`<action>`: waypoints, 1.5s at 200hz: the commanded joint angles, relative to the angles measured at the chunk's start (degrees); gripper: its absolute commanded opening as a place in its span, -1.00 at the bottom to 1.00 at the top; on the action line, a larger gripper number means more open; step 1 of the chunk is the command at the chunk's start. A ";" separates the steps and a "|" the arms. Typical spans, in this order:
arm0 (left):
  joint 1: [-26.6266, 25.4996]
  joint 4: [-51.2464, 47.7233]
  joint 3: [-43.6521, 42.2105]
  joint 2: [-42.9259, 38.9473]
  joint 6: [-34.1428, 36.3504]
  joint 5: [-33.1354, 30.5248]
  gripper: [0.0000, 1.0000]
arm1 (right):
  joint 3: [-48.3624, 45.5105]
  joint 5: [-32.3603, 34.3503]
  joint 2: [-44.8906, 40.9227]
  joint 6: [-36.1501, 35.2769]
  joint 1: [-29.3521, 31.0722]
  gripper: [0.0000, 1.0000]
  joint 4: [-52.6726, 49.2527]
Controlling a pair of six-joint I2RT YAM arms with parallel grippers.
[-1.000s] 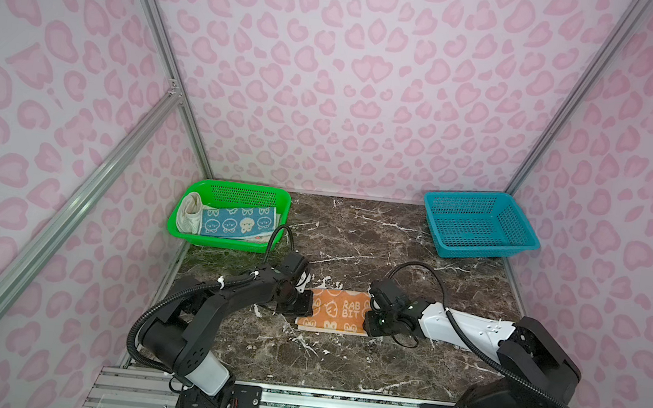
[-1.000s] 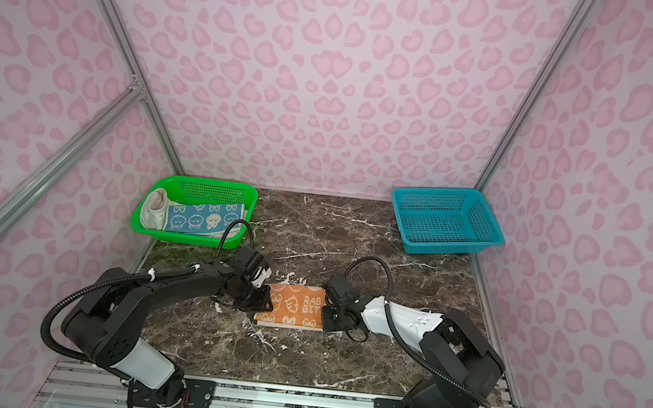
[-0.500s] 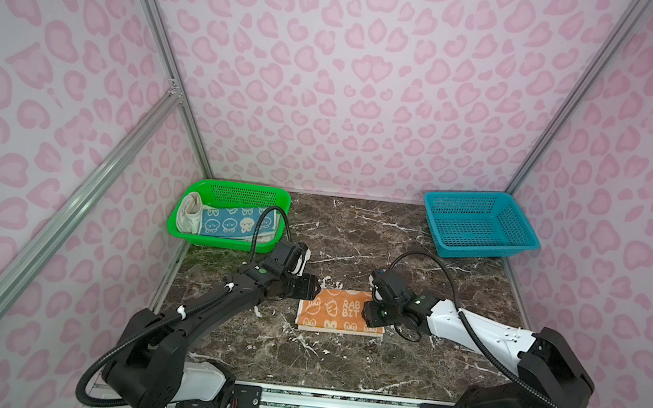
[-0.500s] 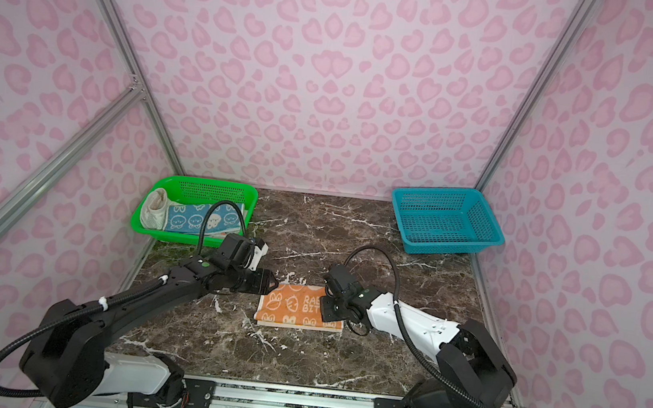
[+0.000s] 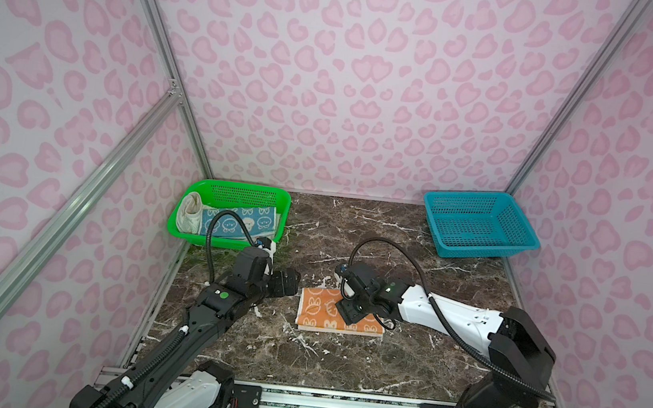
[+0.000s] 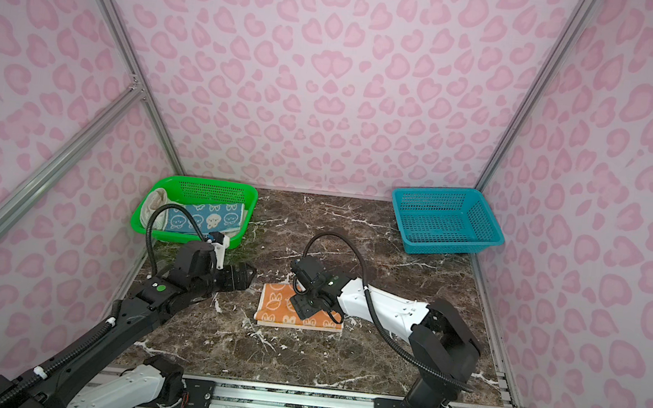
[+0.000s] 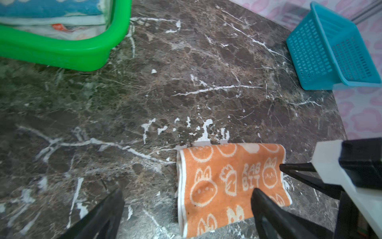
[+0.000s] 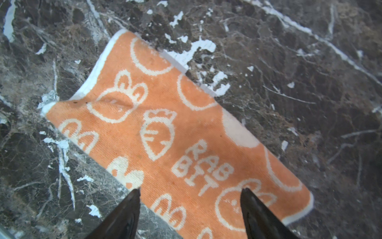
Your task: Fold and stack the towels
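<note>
Orange towel: we see a folded orange towel (image 5: 339,314) (image 6: 299,310) (image 7: 228,186) (image 8: 175,134), soft cloth printed with white bunnies, carrots and "RABBIT". It lies flat in the middle of the table, between the two arms.
Long axis: it runs left to right in both top views, with short ends facing left and right. White trim shows along the left end and the near edge, and there is a small pucker near the left end.
Other towels: a blue bunny-face cloth (image 5: 239,220) (image 6: 206,218) and a bunched white cloth (image 5: 189,216) sit in the green plastic mesh basket (image 5: 230,190) (image 6: 210,184) at far left.
Left claw: the left gripper (image 5: 294,284) (image 6: 247,276) (image 7: 187,190) hangs just left of the towel's left end. Its jaws are spread wide and it grasps nothing.
Right claw: the right gripper (image 5: 350,313) (image 6: 303,308) (image 8: 190,190) points down over the towel's right half, released, with the cloth lying flat under the gap. Its tips are above the cloth, not touching it.
Surface: a dark brown marble-pattern tabletop (image 5: 340,361) (image 6: 298,361) with white veins and chipped white patches.
Room: we see pink spotted walls (image 5: 350,90) and aluminium frame posts (image 5: 165,65). A blue plastic mesh basket (image 5: 474,253) (image 6: 443,247) stands level at far right.
</note>
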 commanded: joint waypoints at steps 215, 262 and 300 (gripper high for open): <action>5.95 2.48 0.15 9.44 -1.22 5.48 0.95 | 6.75 0.75 19.10 -10.55 0.77 -0.22 -0.66; 5.90 3.14 2.03 12.35 -1.83 6.95 0.95 | 4.27 -4.06 16.97 -7.83 -1.45 -0.74 3.71; 5.90 4.33 1.54 13.66 -2.95 9.89 0.96 | 1.74 -7.76 13.95 -6.08 -2.73 -0.79 8.27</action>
